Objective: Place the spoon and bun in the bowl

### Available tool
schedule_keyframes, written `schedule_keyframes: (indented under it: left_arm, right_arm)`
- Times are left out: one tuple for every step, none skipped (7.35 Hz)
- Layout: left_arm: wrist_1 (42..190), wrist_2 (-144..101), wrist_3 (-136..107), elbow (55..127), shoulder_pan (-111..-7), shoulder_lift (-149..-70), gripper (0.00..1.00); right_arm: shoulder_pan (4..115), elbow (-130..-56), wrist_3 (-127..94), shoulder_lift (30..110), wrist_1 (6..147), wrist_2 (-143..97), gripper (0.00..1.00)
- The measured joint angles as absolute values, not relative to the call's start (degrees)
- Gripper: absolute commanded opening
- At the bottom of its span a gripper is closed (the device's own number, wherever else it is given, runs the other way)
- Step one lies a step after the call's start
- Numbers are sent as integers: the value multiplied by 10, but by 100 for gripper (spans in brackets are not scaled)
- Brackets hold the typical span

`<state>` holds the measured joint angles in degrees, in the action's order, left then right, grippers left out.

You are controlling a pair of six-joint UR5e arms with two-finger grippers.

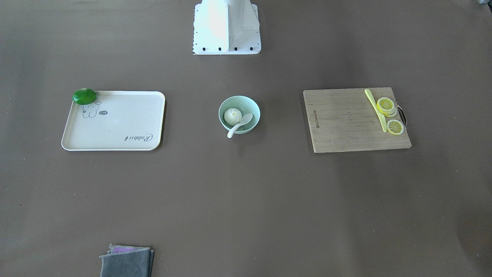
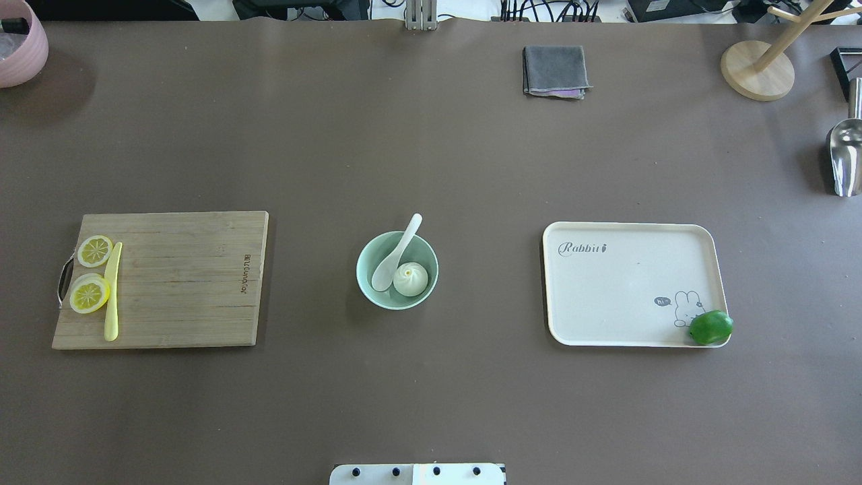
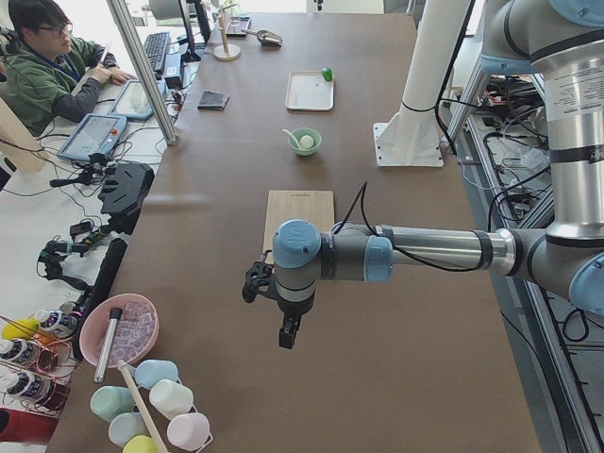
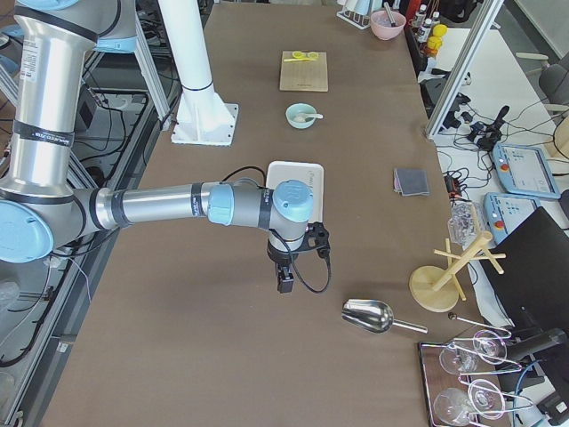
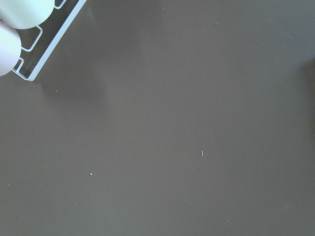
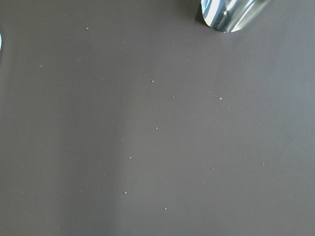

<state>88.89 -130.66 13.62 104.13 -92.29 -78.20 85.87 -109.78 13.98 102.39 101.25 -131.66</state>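
The pale mint-green bowl [image 2: 425, 247] stands at the table's middle, also seen in the front view [image 1: 246, 99]. The white bun [image 2: 410, 279] [image 1: 232, 116] lies inside it. The white spoon [image 2: 397, 256] [image 1: 240, 124] rests with its scoop in the bowl beside the bun and its handle over the rim. My left gripper [image 3: 286, 330] hangs over bare table far off toward the robot's left end. My right gripper [image 4: 284, 283] hangs over the table past the tray at the other end. Both show only in the side views, so I cannot tell whether they are open or shut.
A wooden cutting board [image 2: 182, 276] with lemon slices [image 2: 89, 294] and a pale yellow knife [image 2: 112, 291] lies left of the bowl. A cream tray [image 2: 626, 289] with a green fruit [image 2: 710, 327] lies right. A grey cloth [image 2: 555, 71], metal scoop [image 2: 845, 155] and wooden stand [image 2: 757, 71] sit farther off.
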Motion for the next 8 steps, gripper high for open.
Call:
schedule_keyframes:
  left_arm:
    - [889, -1307, 136, 1041, -923, -782, 98]
    - [889, -1307, 136, 1042, -923, -782, 98]
    - [889, -1307, 136, 1042, -923, -782, 98]
    - [889, -1307, 136, 1042, -923, -782, 98]
    - [889, -1307, 136, 1042, -923, -782, 98]
    - [889, -1307, 136, 1042, -923, -781, 98]
    - [889, -1307, 136, 1042, -923, -781, 98]
    - [889, -1307, 136, 1042, -923, -781, 98]
  right_arm:
    - [858, -1098, 140, 1024, 1012, -1317, 100]
    - [857, -1098, 140, 1024, 1013, -1317, 100]
    - [855, -1098, 140, 1024, 1013, -1317, 100]
    - [855, -1098, 140, 1024, 1012, -1318, 100]
    - [854, -1099, 140, 1024, 1012, -1318, 100]
    - [853, -1099, 140, 1024, 1011, -1319, 100]
    - [853, -1099, 140, 1024, 1011, -1321, 100]
    - [852, -1099, 140, 1024, 1011, -1322, 100]
